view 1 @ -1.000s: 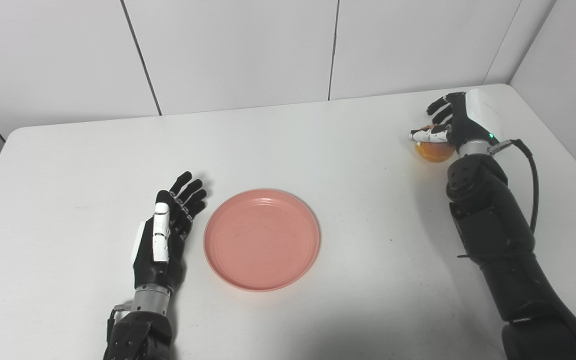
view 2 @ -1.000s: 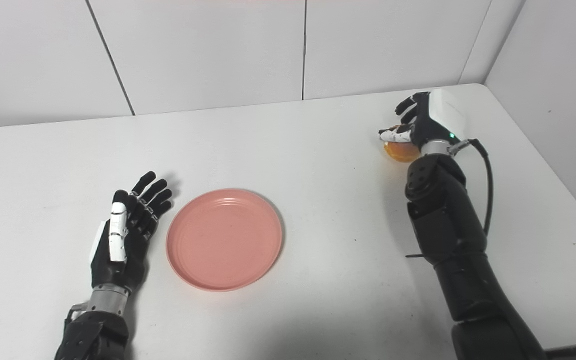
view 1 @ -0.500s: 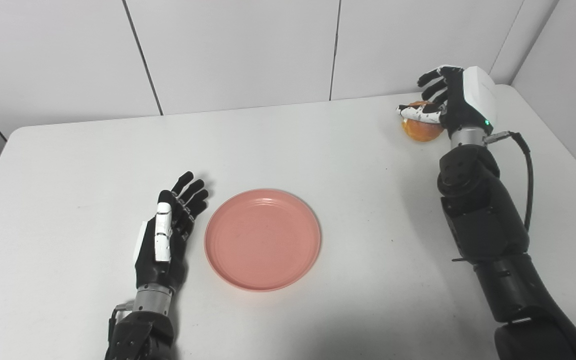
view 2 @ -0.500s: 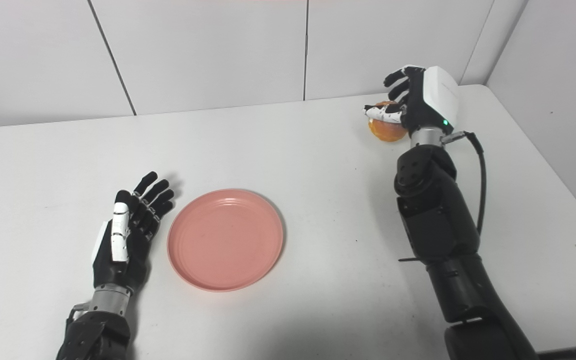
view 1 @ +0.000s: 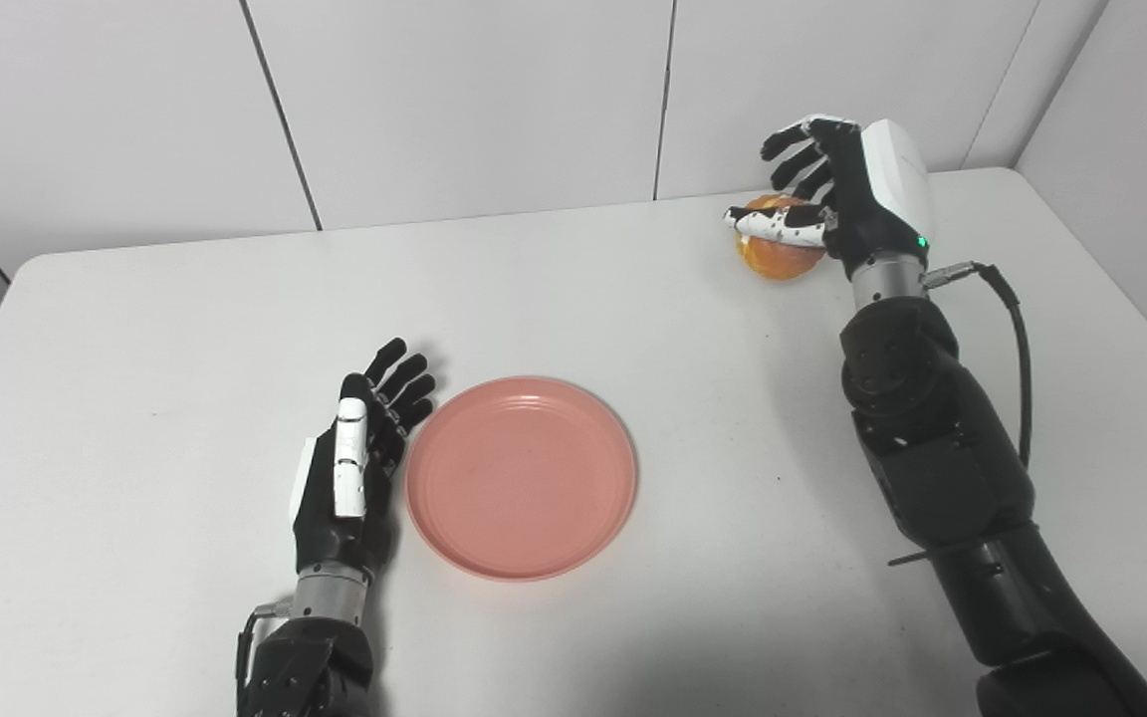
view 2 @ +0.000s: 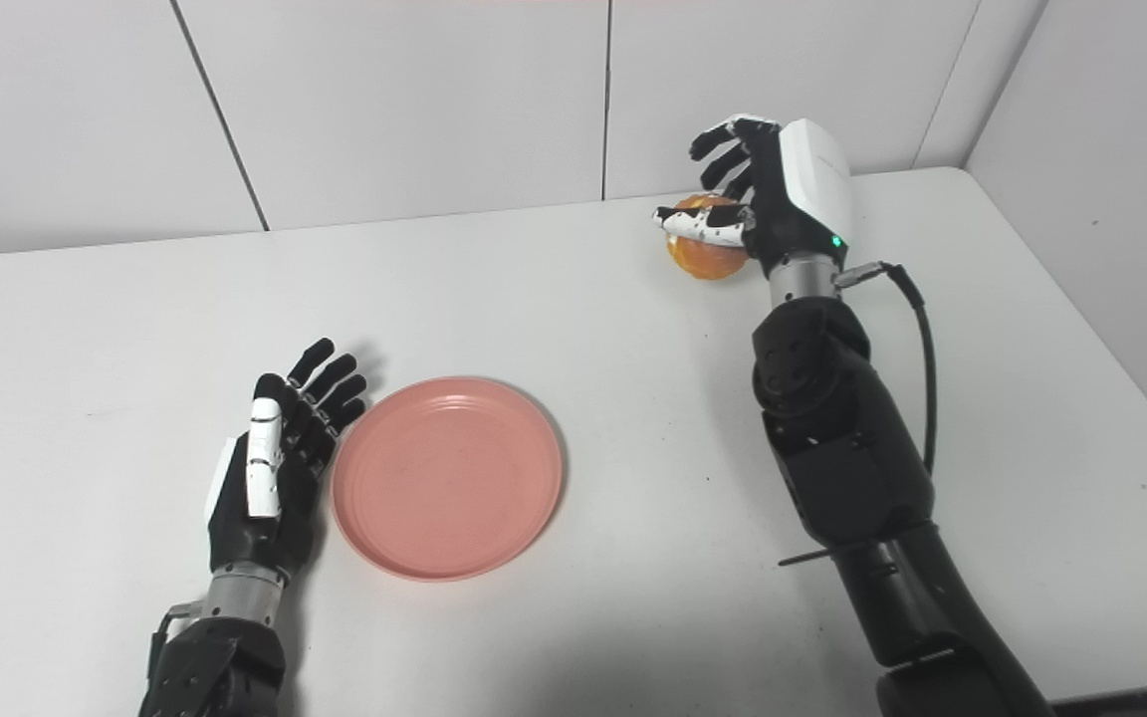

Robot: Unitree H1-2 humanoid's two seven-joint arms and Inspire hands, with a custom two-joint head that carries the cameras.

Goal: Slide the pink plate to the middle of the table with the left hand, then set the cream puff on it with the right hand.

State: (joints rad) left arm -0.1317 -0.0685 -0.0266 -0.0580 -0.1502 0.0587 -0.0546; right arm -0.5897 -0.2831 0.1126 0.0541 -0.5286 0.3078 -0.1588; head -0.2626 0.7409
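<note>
Gripped in the right hand [view 1: 844, 204], thumb laid across the top and fingers curled behind: the cream puff [view 1: 778, 257], round and golden, over the far right part of the table [view 1: 185, 329] and well apart from the pink plate [view 1: 522, 476]. Hard to tell from either head view whether lifted clear of the surface or just brushing it.

Lying flat and empty left of the middle of the table, a little toward the front edge. Just beside its left rim, set on edge with fingers loosely spread and grasping nothing: the left hand [view 1: 354, 468], near enough to touch the rim, though contact cannot be made out.

Judged from this layout: sliding step not yet done, plate still left of where the task wants it; carrying step now in hand.

Called for next: a push of the plate to the middle with the left hand, then a sweep of the right arm inward and toward the front, high enough to clear the raised rim, then a descent over the plate's centre and a gentle opening of the fingers. Worth keeping the squeeze light on what looks like soft pastry, and, once the plate is in place, keeping the left hand off the rim so as not to nudge the plate from under the drop
</note>
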